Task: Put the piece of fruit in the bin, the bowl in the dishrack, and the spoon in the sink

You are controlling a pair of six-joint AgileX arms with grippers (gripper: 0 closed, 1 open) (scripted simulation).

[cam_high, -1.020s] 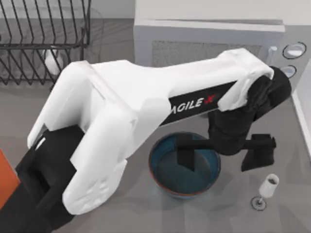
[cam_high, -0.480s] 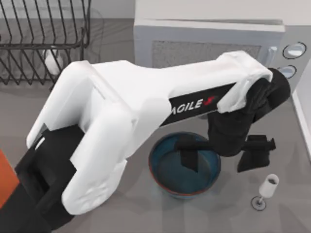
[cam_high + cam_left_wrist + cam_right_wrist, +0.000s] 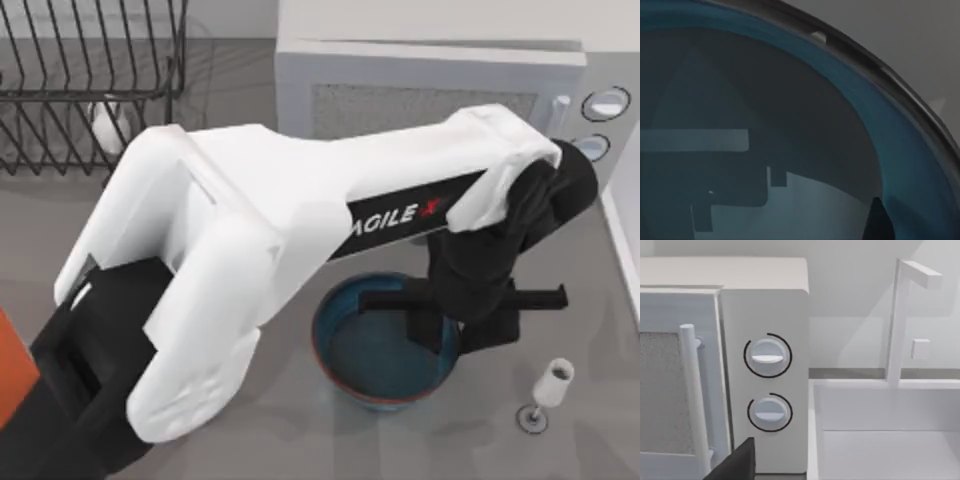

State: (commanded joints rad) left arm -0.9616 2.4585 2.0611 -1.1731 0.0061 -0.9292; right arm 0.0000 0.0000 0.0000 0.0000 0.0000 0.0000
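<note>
— What does the overhead camera give us?

— The left arm (image 3: pixel 300 230) reaches across the grey table (image 3: pixel 260 420) from the lower left, its white casing covering much of the middle. Its gripper, the left gripper (image 3: pixel 462 325), hangs over the right side of the teal bowl (image 3: pixel 370 355). One black finger (image 3: pixel 428 325) is inside the bowl, the other sits at or just outside the right rim, so the rim lies between them. Whether they actually pinch it I cannot tell.

— And around the bowl?

— A small wine glass (image 3: pixel 548 390) stands to the bowl's lower right, apart from it. The white microwave (image 3: pixel 430 90) sits behind, its two knobs at the right. The black wire dishrack (image 3: pixel 90 80) fills the upper left corner, with something white lying in it. An orange sliver of the bin (image 3: pixel 12 365) shows at the left edge, and the pale rim of the sink (image 3: pixel 622 230) runs down the right edge.

— The left wrist camera?

— Very close on the bowl (image 3: pixel 900 150): its blue inner wall curves across, dark rim line beyond, grey table outside. A dark fingertip (image 3: pixel 879 222) pokes up at the bottom edge, against the inner wall.

— The right wrist camera?

— The microwave (image 3: pixel 765 305) with handle and two round knobs, and beside it the white sink (image 3: pixel 890 440) with its faucet (image 3: pixel 902 315). A black part of the right gripper shows at the bottom edge; I cannot tell how its fingers stand.
</note>
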